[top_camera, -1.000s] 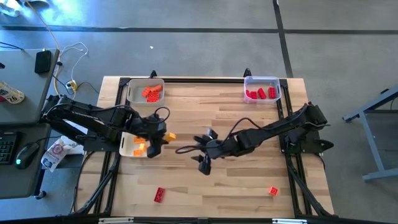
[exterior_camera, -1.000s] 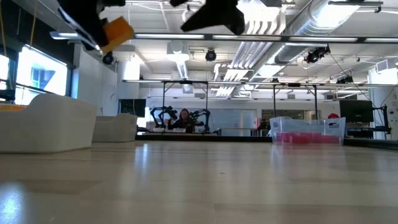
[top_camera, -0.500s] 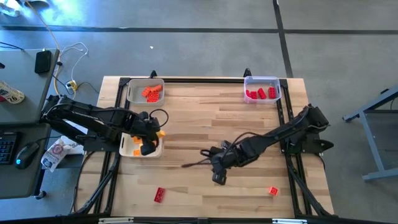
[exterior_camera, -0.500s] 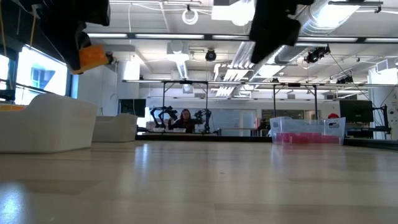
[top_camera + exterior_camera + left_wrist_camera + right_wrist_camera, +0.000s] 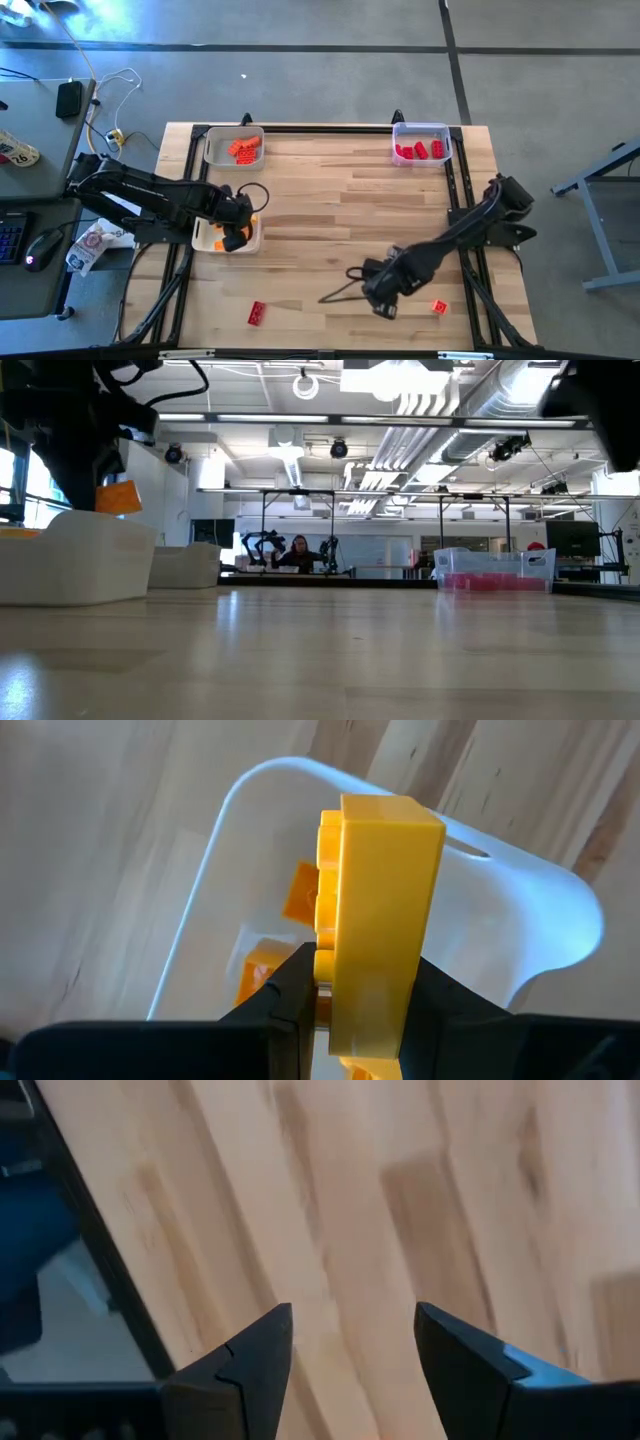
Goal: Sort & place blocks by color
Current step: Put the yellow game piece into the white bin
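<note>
My left gripper (image 5: 234, 236) is shut on a yellow-orange block (image 5: 378, 910) and hangs over the white tray (image 5: 208, 240) at the table's left edge. Other yellow-orange blocks (image 5: 300, 895) lie in that tray. In the low view the held block (image 5: 118, 497) sits just above the tray's rim (image 5: 75, 520). My right gripper (image 5: 386, 304) stands open above bare wood near the front edge, with nothing between its fingers (image 5: 250, 1355). One red block (image 5: 439, 307) lies on the table to its right. Another red block (image 5: 257, 313) lies at the front left. My left gripper pinches the yellow-orange block between its two fingers at the block's end nearest the gripper (image 5: 365, 995). One finger (image 5: 295, 985) lies on the studded face and the other on the opposite face. The fingers point down from above. The block is clear of the tray.
A white tray with orange blocks (image 5: 243, 148) stands at the far left. A clear tray with red blocks (image 5: 420, 150) stands at the far right. Black frame rails run along the table's sides. A person sits in the room far beyond the table.
My left gripper has carried the yellow-orange block toward the table's left edge and down, to just over the white tray. My right gripper has swung toward the table's near right corner, sinking and tipping to point down, and has stayed open.
</note>
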`<move>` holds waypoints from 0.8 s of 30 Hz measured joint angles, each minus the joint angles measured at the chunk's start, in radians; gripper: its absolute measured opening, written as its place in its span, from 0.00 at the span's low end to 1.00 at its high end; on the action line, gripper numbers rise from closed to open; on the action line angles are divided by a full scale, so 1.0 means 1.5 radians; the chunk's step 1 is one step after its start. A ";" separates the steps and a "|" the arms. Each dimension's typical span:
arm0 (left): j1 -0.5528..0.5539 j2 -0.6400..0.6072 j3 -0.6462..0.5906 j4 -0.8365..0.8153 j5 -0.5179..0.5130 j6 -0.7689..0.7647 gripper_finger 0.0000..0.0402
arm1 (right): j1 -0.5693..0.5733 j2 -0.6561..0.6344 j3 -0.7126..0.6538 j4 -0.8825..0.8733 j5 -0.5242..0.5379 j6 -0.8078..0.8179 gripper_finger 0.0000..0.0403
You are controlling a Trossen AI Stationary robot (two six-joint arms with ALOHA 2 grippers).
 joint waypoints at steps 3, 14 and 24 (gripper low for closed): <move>0.000 0.000 -0.001 0.001 0.015 -0.002 0.18 | 0.027 0.000 0.000 -0.033 -0.021 0.034 0.48; 0.000 0.007 -0.001 0.000 0.032 -0.008 0.18 | 0.123 0.000 -0.002 -0.118 -0.067 0.171 0.48; 0.000 0.075 -0.001 -0.002 0.032 -0.008 0.21 | 0.206 0.000 -0.002 -0.168 -0.062 0.226 0.48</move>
